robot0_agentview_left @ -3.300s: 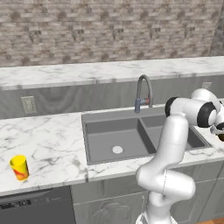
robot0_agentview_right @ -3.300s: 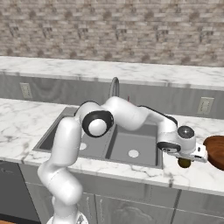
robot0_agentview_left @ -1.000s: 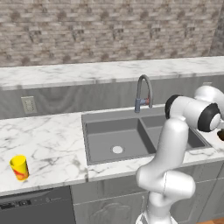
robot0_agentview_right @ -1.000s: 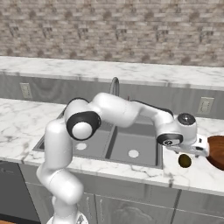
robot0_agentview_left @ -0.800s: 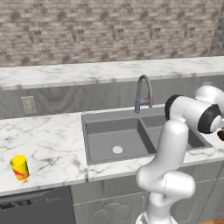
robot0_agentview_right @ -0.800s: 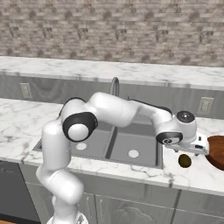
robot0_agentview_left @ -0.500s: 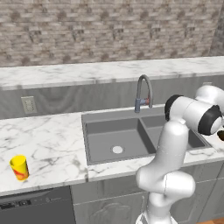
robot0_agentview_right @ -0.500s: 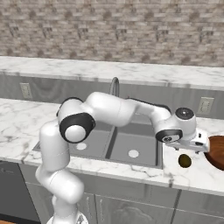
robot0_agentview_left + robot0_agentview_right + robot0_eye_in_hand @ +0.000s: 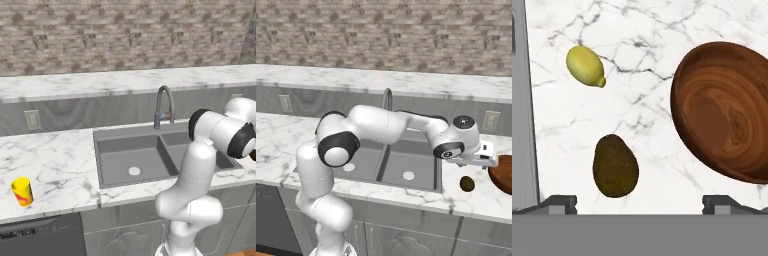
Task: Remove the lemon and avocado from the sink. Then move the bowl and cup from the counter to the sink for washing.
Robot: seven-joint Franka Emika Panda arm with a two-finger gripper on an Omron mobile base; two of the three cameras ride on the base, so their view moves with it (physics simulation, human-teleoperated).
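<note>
White marbled table fills the hand view, where the spread, empty tool (image 9: 639, 202) hangs over the dark oval avocado (image 9: 615, 166) at lower left, the yellow-green lemon (image 9: 585, 66) upper left, the reddish-brown wooden bowl (image 9: 726, 112) right; either fruit could roll if nudged.
</note>
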